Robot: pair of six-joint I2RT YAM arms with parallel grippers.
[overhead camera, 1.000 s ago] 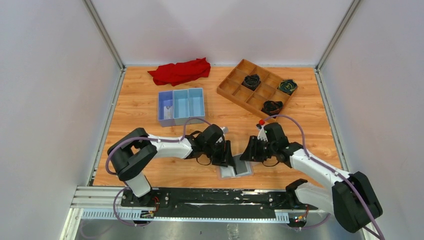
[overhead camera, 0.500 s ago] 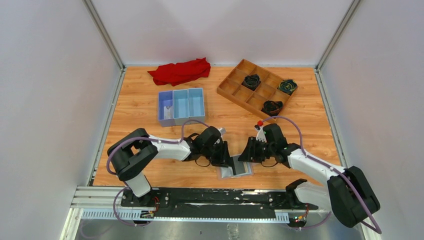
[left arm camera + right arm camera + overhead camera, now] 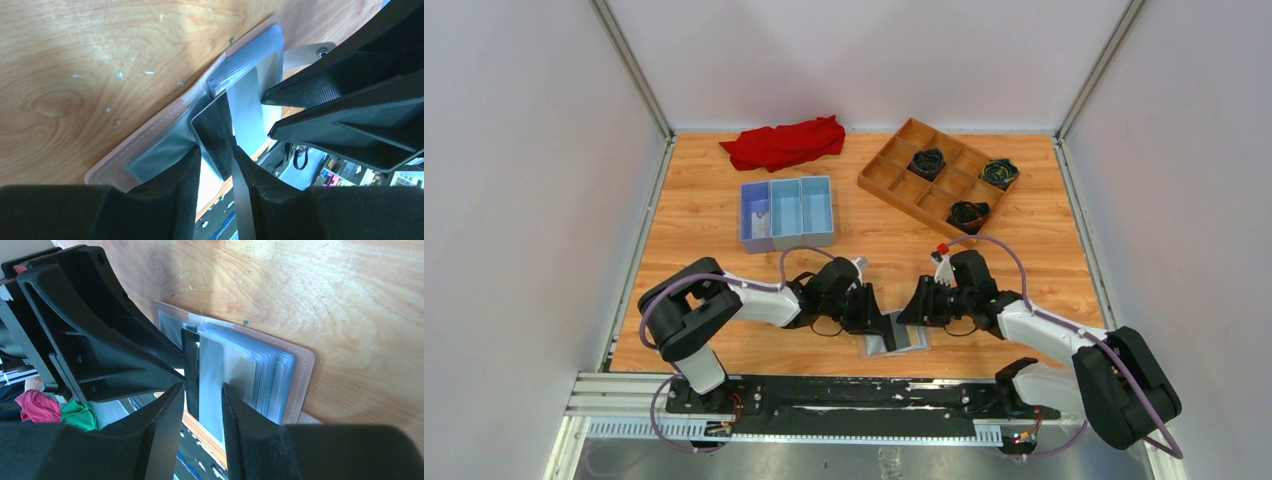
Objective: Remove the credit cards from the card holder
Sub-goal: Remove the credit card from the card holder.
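The card holder (image 3: 904, 342) lies open near the table's front edge, tan-pink outside (image 3: 150, 135), with grey clear sleeves (image 3: 265, 375). A black card (image 3: 212, 125) sticks up out of its left panel, and a pale card (image 3: 247, 107) lies just beside it. My left gripper (image 3: 879, 318) comes in from the left. Its jaws (image 3: 216, 150) are open, a little apart around the black card's edge, with a light gap showing. My right gripper (image 3: 911, 308) faces it from the right, open (image 3: 202, 385). Its fingers straddle the pale card (image 3: 210, 380), and one finger (image 3: 240, 415) rests by the sleeve stack.
A blue three-compartment tray (image 3: 787, 212) stands mid-table. A wooden grid tray (image 3: 894, 165) with dark rolled items sits at the back right, and a red cloth (image 3: 784, 142) lies at the back. The two grippers' fingertips nearly meet over the holder. The front rail lies just below it.
The left jaws have narrowed around the black card. Both grippers have stayed nearly in place over the holder.
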